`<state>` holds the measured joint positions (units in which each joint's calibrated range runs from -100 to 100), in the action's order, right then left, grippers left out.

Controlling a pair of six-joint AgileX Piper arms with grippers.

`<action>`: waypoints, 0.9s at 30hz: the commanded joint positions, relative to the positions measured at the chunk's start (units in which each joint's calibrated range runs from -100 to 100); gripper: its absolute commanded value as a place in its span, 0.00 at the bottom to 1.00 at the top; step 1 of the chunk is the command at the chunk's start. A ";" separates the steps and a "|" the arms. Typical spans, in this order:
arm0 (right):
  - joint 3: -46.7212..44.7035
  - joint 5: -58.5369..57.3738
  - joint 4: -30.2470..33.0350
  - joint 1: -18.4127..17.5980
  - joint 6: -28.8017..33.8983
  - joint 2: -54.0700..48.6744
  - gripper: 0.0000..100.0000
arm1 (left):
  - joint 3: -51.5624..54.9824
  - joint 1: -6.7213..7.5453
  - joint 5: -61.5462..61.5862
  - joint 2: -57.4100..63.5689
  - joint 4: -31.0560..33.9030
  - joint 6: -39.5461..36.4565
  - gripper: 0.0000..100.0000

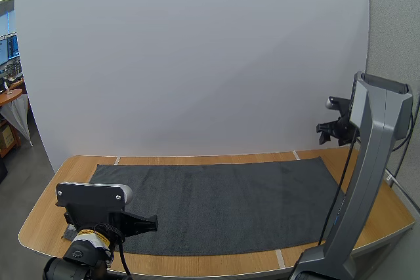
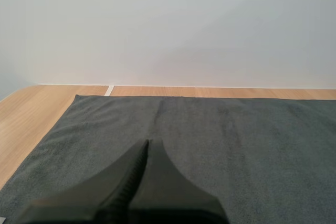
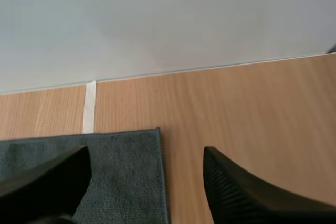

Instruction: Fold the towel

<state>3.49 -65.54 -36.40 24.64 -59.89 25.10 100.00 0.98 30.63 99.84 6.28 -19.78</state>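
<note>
Here — flat grey towel (image 1: 216,204) on table (image 1: 72,168); left tool (image 2: 147,142) closed over it, right tool (image 3: 147,153) parted at corner.

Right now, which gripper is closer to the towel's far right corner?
Right. The right gripper is open right above that corner of the towel, one finger over cloth, one over bare table. The left gripper is shut, over the towel's near left end.

**Towel** (image 1: 216,208): plain dark charcoal grey, unpatterned, matt nap. **Table** (image 1: 49,214): light honey wood grain. **Tape strips** (image 3: 89,106): white, at the towel's 11 and 1 o'clock. **Left gripper** (image 2: 147,148) and **right gripper** (image 3: 146,153): black, with ribbed inner faces. **Backdrop** (image 1: 197,63): plain white.
</note>
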 commanded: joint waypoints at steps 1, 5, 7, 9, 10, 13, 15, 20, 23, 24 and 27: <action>0.42 -0.79 -2.32 0.19 -4.56 1.53 1.00 | 0.00 0.15 -1.31 0.16 0.47 -0.60 0.00; 1.96 -1.49 -2.89 0.19 -5.59 3.81 1.00 | 0.00 0.15 -1.31 0.16 0.47 -0.60 0.00; 3.84 -1.93 -2.89 0.19 -5.59 5.17 1.00 | 0.00 0.15 -1.31 0.16 0.47 -0.60 0.00; 5.68 -3.32 -2.79 0.23 -5.59 6.15 1.00 | 0.00 0.15 -1.31 0.16 0.47 -0.60 0.00; 6.61 -4.28 -2.79 0.29 -5.59 6.73 1.00 | 0.00 0.15 -1.31 0.16 0.47 -0.60 0.00; 8.76 -6.65 -2.89 0.38 -5.59 8.10 1.00 | 0.00 0.15 -1.31 0.16 0.47 -0.60 0.00; 9.82 -8.52 -2.89 0.40 -5.59 8.99 1.00 | 0.00 0.15 -1.31 0.16 0.47 -0.60 0.00; 11.36 -12.12 -4.95 0.47 -7.15 11.07 1.00 | 0.00 0.15 -1.31 0.16 0.47 -0.60 0.00; 11.36 -13.16 -6.42 0.66 -8.68 11.28 1.00 | 0.00 0.15 -1.31 0.16 0.47 -0.60 0.00; 11.36 -13.38 -6.96 0.66 -9.13 11.60 1.00 | 0.00 0.15 -1.31 0.16 0.47 -0.60 0.00; 11.36 -13.38 -7.54 0.66 -9.79 12.04 1.00 | 0.00 0.15 -1.31 0.16 0.47 -0.60 0.00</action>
<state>14.51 -77.80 -43.00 25.04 -68.59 36.80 100.00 0.98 30.63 99.84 6.28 -19.78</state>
